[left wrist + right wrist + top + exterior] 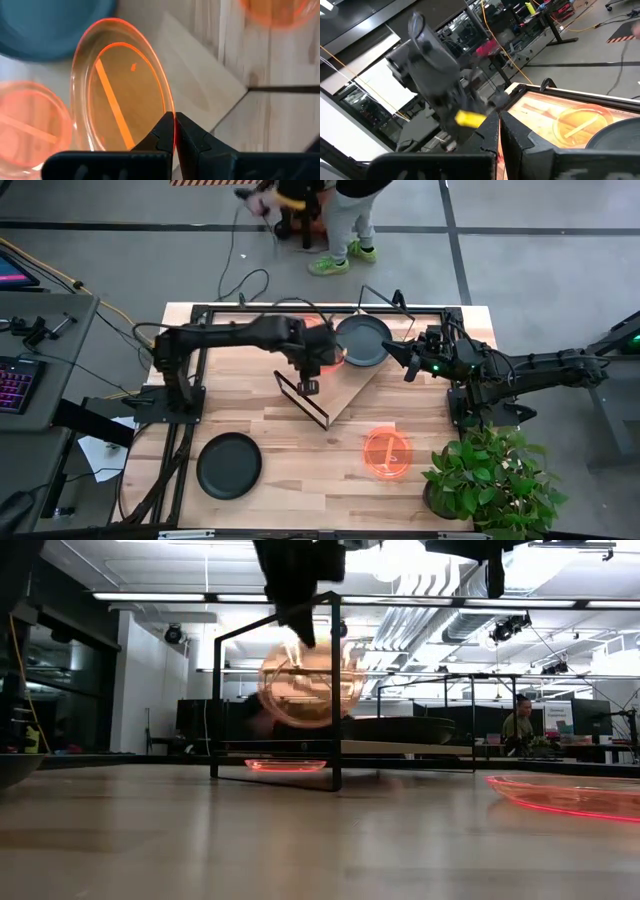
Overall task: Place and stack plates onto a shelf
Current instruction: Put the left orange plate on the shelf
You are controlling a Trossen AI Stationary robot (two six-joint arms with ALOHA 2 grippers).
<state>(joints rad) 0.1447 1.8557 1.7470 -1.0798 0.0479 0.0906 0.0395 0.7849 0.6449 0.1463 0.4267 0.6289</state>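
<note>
Nearest me, lower left of the high view, a dark plate point(229, 465) waits beside an orange plate point(387, 452). At centre, my left gripper point(175, 131) pinches a thin, stiff, probably slippery orange held plate point(120, 95) by its rim, tilted above the shelf point(352, 386). Farther right, my right gripper point(409, 366) hovers, jaws nearly closed, seemingly empty.

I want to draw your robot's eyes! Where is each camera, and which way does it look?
High: above the table, looking straight down; both arms and the shelf show.
Low: at tabletop height, looking level across; the left gripper hangs from above.
Left wrist: on the left arm, looking past its fingers pinching the orange plate.
Right wrist: on the right arm, past the right gripper toward the shelf.
Shared: high, low and left wrist show that held plate.
</note>
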